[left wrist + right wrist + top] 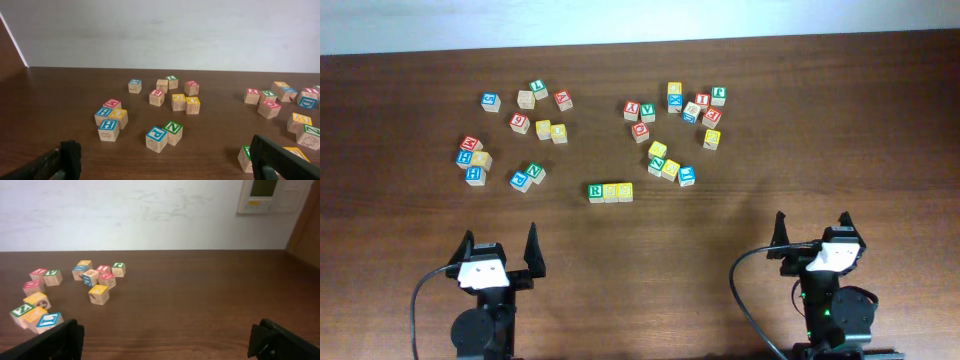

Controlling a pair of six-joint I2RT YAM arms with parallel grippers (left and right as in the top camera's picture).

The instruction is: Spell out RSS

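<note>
Midway across the counter [410,230], the R block [596,190] and two S blocks [611,191] sit touching in a row. Left hand [500,242] and right hand [812,225] gape wide, empty, well back. A careless reach forward could nudge the row crooked.

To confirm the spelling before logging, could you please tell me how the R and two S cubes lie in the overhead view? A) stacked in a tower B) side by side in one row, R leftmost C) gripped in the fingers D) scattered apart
B: the R cube, one S cube and the other S cube sit touching in one row.
</note>
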